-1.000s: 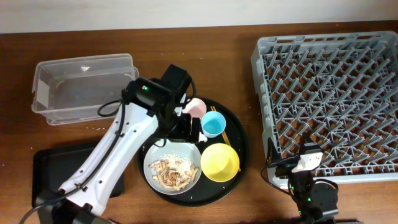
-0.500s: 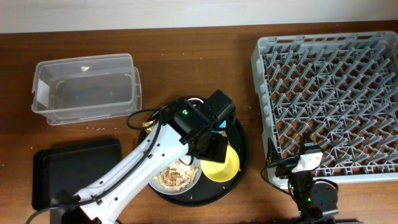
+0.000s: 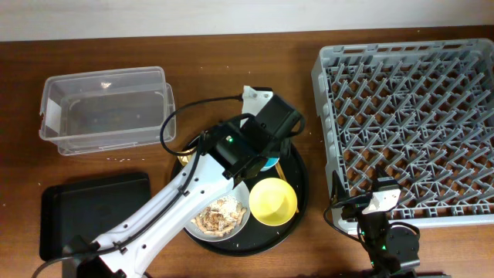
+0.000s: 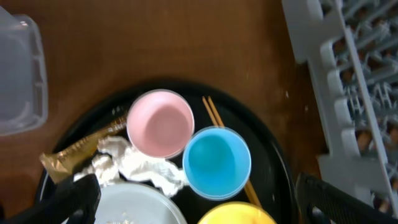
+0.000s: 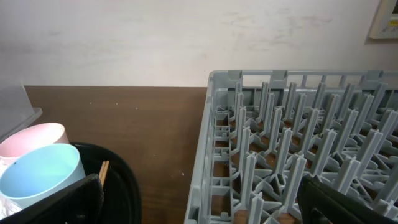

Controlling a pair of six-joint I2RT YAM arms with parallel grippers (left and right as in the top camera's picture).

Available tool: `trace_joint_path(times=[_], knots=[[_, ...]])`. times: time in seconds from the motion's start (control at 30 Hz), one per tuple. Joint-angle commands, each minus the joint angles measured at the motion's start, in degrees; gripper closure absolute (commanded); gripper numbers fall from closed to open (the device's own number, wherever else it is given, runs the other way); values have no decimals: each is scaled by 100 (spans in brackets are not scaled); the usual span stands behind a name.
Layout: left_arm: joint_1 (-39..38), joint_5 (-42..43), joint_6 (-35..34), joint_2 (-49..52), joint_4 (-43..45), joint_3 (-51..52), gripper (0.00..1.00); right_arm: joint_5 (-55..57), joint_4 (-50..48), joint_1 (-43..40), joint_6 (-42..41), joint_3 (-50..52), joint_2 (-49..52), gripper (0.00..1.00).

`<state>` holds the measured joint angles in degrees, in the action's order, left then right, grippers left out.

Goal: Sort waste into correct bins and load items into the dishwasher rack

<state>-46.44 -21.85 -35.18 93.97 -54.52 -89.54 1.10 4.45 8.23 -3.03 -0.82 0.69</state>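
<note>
Left arm (image 3: 154,212) reaches diagonally up from the near-left of the desk (image 3: 231,69), wrist poised over the round tray (image 3: 299,174). The left tool (image 4: 199,202) gapes wide, gripping nothing. Right below it, the pink cup (image 4: 160,122) touches the blue cup (image 4: 217,162), with chopsticks (image 4: 213,114) running under the blue one, and tissue (image 4: 140,165) and foil wrapper (image 4: 81,147) to their left. The right arm (image 3: 384,232) sits low by the rack (image 3: 409,116). Its right tool (image 5: 199,205) is also spread wide and empty.
</note>
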Motion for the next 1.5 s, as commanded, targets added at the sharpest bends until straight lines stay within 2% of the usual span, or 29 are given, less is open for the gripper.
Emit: trace_joint_path(times=[0.0,0.1,0.13,0.2,0.27,0.5,0.63,0.8,0.93,0.97,1.13,1.23,1.27,1.3,1.33,1.37,1.47], knots=[[22,-348,166,125,48,-46,1,70,9,-37,-20,50,-33,2],[22,-345,247,278,48,-46,2,70,9,-37,-17,50,-33,2],[22,-350,247,348,50,-46,8,70,9,-37,-20,50,-33,2],[22,-352,247,442,81,-46,31,68,9,-37,-20,50,-33,2],[35,-354,247,503,120,-46,43,70,9,-37,-20,50,-33,2],[264,-391,245,544,160,-46,45,70,9,-37,-20,50,-33,2],[476,-393,245,533,-197,-46,57,70,9,-37,-20,50,-33,2],[905,-367,-94,533,-933,-46,57,70,9,-37,-20,50,-33,2],[1303,190,-192,542,-1259,-46,55,70,9,-37,-20,50,-33,2],[1346,278,-192,544,-1287,-46,50,70,9,-37,-20,50,-33,2],[1510,710,-190,544,-1460,-11,42,70,9,-37,-20,50,-33,2],[1510,710,-190,544,-1471,70,27,70,9,-37,-20,50,-33,2],[1510,710,-190,544,-1471,92,28,70,9,-37,-20,50,-33,2],[1513,704,-170,544,-1453,116,43,70,9,-37,-20,50,-33,2],[1513,684,-118,544,-1403,138,51,70,9,-37,-20,50,-33,2],[1513,570,-103,546,-1329,177,53,70,9,-37,-20,50,-33,2],[1513,389,-103,573,-992,385,52,70,9,-37,-20,50,-33,2]])
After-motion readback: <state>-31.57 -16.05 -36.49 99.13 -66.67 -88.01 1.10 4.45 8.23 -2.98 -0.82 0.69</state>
